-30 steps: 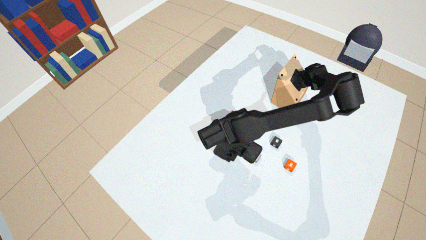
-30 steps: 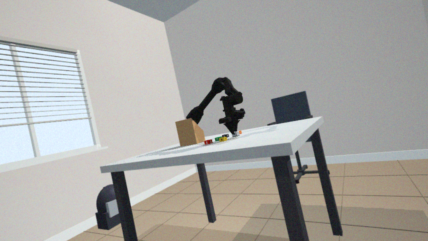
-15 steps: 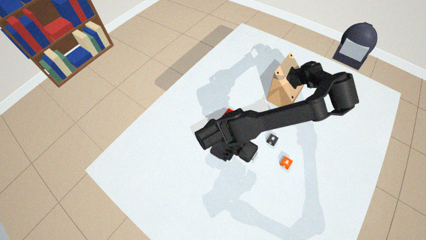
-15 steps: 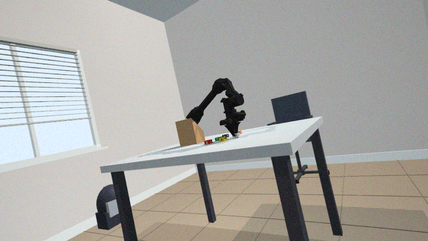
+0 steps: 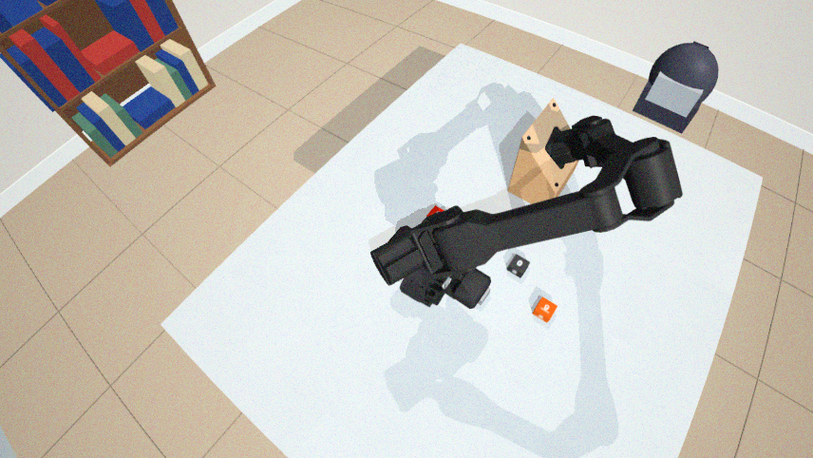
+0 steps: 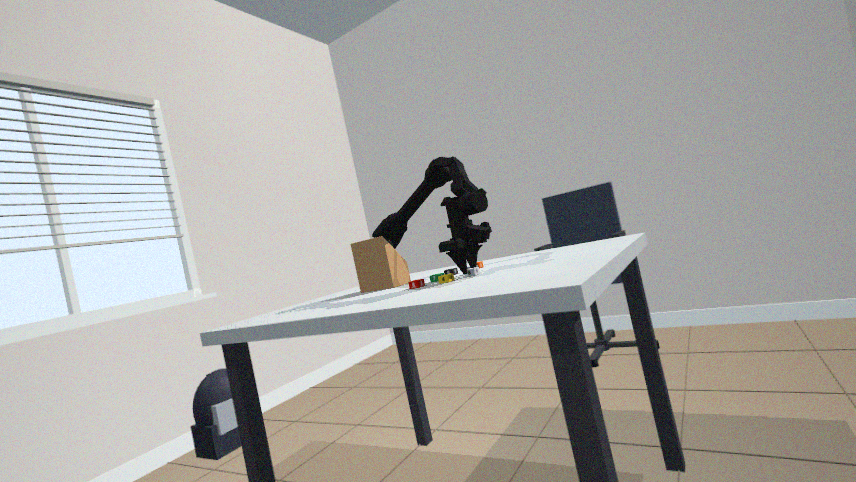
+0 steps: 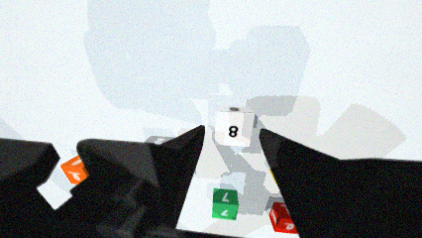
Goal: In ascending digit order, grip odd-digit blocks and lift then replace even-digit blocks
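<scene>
Your gripper [image 6: 469, 272] [image 7: 232, 131] stands open around the white block [image 6: 473, 271] [image 7: 234, 127], fingers clear of both sides, presumably so the 8 stays undisturbed on release.

We angle our arm [image 5: 529, 222] [image 6: 416, 197] downward, our gripper [image 6: 468, 270] [image 7: 232, 131] pointing at the table, fingers parted.

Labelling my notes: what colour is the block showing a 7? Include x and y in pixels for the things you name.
Green block [image 7: 225, 203] [image 6: 436, 277]; the wrist view shows it best.
</scene>
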Robot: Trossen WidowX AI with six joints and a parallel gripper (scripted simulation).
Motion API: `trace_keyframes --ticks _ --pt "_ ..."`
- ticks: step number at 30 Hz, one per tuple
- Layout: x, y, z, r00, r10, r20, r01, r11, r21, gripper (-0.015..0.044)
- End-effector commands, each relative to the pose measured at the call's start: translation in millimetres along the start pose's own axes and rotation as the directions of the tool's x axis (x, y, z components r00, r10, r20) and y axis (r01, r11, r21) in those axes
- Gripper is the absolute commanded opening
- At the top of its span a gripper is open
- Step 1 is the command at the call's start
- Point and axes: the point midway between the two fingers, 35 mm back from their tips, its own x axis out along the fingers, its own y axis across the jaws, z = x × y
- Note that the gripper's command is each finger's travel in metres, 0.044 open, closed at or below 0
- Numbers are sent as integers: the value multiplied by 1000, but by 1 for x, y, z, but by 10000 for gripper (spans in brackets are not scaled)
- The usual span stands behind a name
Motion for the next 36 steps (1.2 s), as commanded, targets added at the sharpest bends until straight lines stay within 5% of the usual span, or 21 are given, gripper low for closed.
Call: trace_keyframes --ticks 1,3,13,20,24,33,36 --pt "1 0 0 1000 3 0 -3 1000 3 356" --pt "1 0 0 1000 3 0 -3 1000 3 400" --pt "-35 0 0 1000 2 0 -2 1000 3 400" --pt "-114 -1 0 1000 -2 0 2 1000 4 216" --pt "-117 -1 0 1000 -1 0 1 1000 4 120" --pt "-117 2 0 1000 -2 0 2 1000 4 120" --pt "-120 41 -2 1000 -8 0 8 1000 6 120"
